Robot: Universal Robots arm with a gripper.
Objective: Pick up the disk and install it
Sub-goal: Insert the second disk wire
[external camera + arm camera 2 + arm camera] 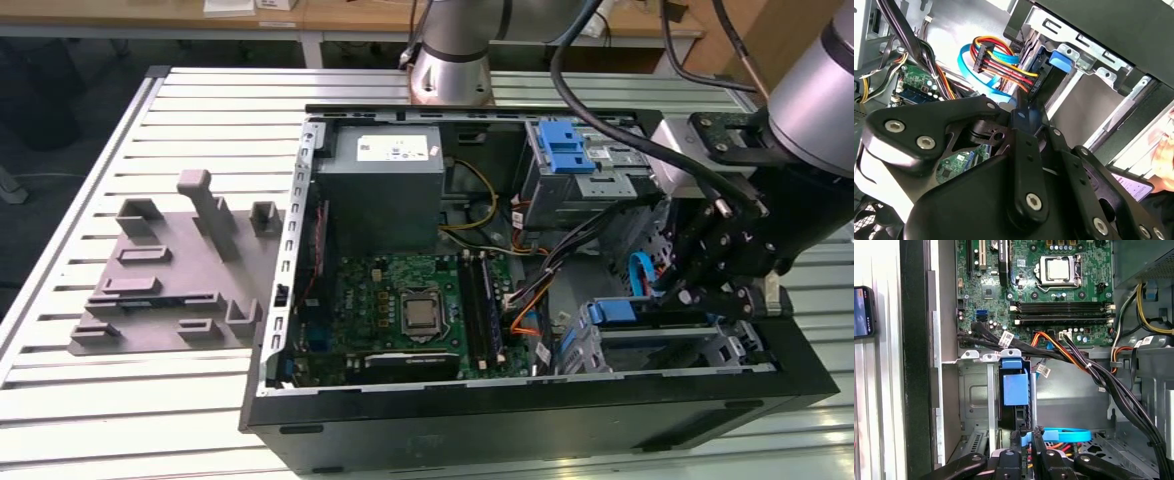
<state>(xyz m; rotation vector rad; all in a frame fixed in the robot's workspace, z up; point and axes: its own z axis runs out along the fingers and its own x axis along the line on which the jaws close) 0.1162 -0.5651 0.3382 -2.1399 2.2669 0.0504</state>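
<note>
While clamped edge-on between nearly closed black gripper (1026, 437) fingers, flat silver blue-framed disk (1015, 390) standing upright inside grey metal drive cage (974, 395), hemmed by black cable bundle (1074, 357).

A robotics lab or workshop. An open desktop computer case (534, 400) lies on a slatted aluminium counter (174, 400), its green motherboard (407, 305) and cable bundles bare, with a grey moulded fixture (167, 270) near the counter's edge at the exterior view's left. The robot arm's base (454, 60) is mounted at the far edge, and wooden desks (334, 15) stand beyond it.
</note>
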